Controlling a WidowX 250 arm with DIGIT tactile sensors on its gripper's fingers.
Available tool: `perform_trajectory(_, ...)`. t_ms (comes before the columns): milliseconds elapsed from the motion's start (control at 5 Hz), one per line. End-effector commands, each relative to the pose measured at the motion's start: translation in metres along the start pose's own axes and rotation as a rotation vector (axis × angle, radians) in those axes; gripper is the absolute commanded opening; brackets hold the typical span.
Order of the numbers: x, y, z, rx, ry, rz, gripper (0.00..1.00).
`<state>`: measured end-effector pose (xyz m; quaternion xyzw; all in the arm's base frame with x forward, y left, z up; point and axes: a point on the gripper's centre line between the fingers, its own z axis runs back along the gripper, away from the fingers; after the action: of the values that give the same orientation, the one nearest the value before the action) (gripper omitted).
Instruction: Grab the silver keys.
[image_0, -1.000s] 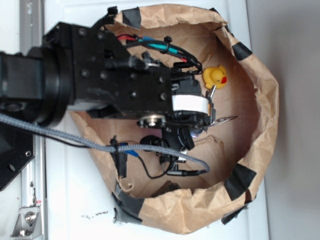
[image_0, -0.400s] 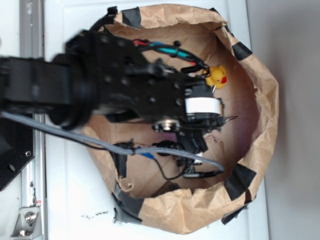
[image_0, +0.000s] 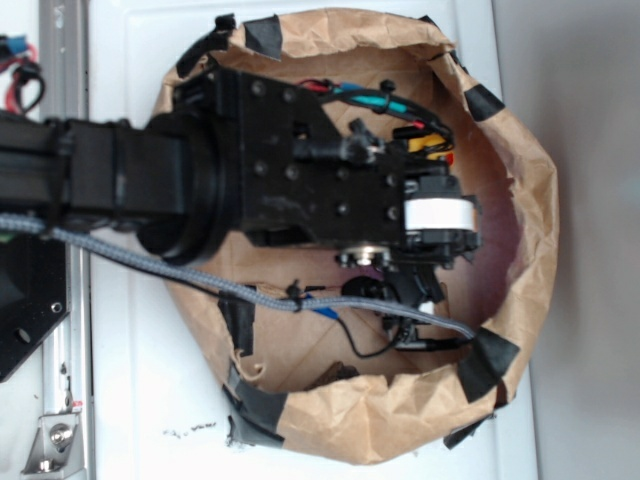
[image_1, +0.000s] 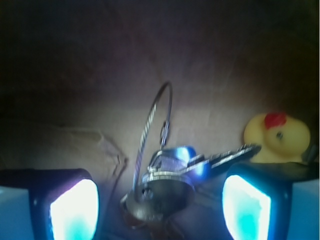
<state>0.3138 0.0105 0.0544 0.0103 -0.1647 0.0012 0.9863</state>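
The silver keys (image_1: 170, 180) lie on the paper bag's (image_0: 520, 300) floor between the spread, open fingers (image_1: 75, 210), touching neither, beside the yellow duck (image_1: 277, 137). Since a second ago the gripper (image_0: 440, 225) has slid rightward over the keys and most of the duck, the arm reaching in from the left.

The black arm (image_0: 260, 180) reaches in from the left, its wrist extended to the right. The hand (image_1: 160, 207) stands open, its two glowing pads (image_1: 75, 210) set well apart at the lower edge of the wrist view.
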Motion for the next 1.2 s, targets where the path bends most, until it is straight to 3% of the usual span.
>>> perform_trajectory(0,0.027,0.003,0.007,0.004,-0.06,0.046,0.0)
perform_trajectory(1000,0.025,-0.004,-0.002,0.055,-0.081,0.077,0.0)
